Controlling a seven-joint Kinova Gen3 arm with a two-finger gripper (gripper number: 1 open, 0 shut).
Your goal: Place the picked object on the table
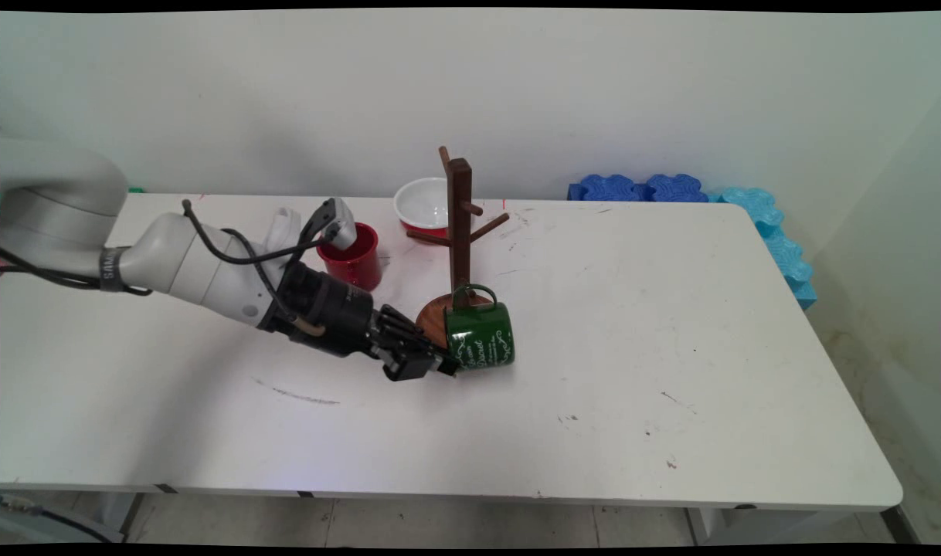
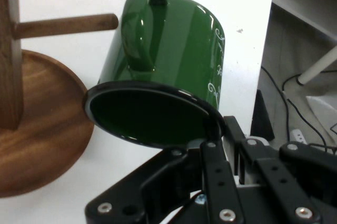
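My white arm reaches in low over the left part of the desk [image 1: 671,371], a smooth white top scuffed with small dark marks, and my black claw [image 1: 449,364] is clenched on the rim of the green mug [image 1: 480,333], one finger inside the mouth and the other against the outer wall; in the hand view that grip shows at the lower right of the rim [image 2: 213,129], with the jointed black linkage rising below it. The mug is glossy enamel, cylindrical, with a dark rim, a looped handle on its upper side and white script on its flank; it is tilted, its mouth turned toward me, and it hangs near the middle of the desk, just in front of the mug tree's base. Behind my wrist, toward the far edge, stands a shiny red mug [image 1: 353,256], upright. Right of it is the mug tree [image 1: 460,224], a dark wooden post with round pegs angled outward, rising from a round, flat wooden disc whose grain shows in the hand view [image 2: 47,145]. Behind the tree, by the far edge, sits a bowl [image 1: 422,205], red outside and white inside. Past the desk's far right corner lies a row of blue foam blocks [image 1: 640,188] with wavy, scalloped edges, running down along the right edge.
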